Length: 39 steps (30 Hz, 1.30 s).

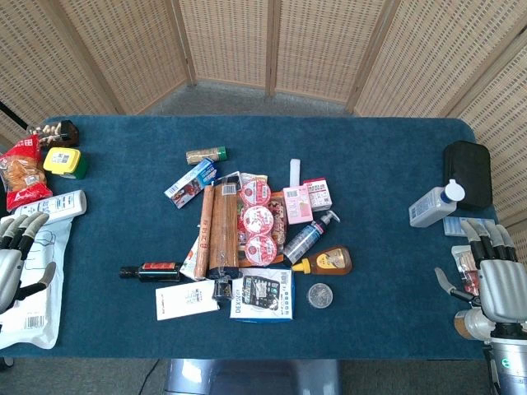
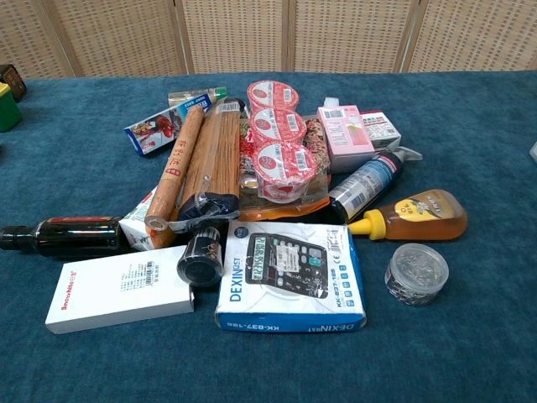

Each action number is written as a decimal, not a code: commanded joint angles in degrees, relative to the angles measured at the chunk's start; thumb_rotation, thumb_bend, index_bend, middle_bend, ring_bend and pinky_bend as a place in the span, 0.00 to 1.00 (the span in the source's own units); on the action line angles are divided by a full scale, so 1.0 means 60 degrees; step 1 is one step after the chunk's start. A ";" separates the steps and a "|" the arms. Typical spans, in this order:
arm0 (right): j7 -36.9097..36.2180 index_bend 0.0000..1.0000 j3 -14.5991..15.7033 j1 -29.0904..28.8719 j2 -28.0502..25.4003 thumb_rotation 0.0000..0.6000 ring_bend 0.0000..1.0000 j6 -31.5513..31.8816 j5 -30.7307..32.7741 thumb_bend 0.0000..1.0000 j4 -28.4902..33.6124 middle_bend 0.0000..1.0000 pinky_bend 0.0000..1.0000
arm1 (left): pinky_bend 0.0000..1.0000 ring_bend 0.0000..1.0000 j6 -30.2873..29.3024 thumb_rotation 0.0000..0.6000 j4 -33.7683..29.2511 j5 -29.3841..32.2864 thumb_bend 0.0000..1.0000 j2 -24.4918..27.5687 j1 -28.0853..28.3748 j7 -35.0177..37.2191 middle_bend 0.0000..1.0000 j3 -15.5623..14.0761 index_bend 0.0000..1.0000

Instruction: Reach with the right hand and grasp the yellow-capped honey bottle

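Honey bottle (image 1: 327, 262) lies on its side at the right edge of the pile in the middle of the blue table (image 1: 387, 148), its yellow cap pointing left toward the calculator box (image 1: 262, 294) and its amber body pointing right, out toward open cloth. That lie matters: the body faces the side the right hand (image 1: 498, 280) would come from, so nothing in the heap blocks the approach, and a grasp across the belly looks the natural choice since the cap end is crowded. A spray bottle (image 1: 310, 235) lies just above it, slanting up to the right, very close to or touching the honey at the cap end, and a small round tin (image 1: 319, 295) sits just below and apart, so the fingers will likely have to close without nudging either. The right hand is well away, at the table's right edge, fingers spread and pointing up, holding nothing; the reach has, by the look of it, not begun. The left hand (image 1: 18, 255) rests at the far left edge over a white bag (image 1: 37, 313), fingers likewise apart and empty, clear of the work. In the chest view neither hand shows, but the honey sits plainly, label up, beside the tin.
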<state>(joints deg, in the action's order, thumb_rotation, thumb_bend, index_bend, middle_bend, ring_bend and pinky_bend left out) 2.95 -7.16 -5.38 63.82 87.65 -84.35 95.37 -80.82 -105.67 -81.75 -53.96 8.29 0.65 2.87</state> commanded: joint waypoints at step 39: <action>0.1522 0.00 0.0337 -0.2382 0.0588 0.62 0.00 -0.3738 -0.0072 0.35 0.0884 0.08 0.00 | 0.00 0.00 0.0693 1.00 -0.1137 0.0185 0.47 0.1239 0.0768 0.0213 0.00 0.0629 0.00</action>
<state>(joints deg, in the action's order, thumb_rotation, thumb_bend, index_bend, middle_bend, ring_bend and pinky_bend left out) 11.79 -5.12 -19.42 67.06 65.50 -85.02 100.89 -76.66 -112.49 -80.65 -46.53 12.90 1.93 6.64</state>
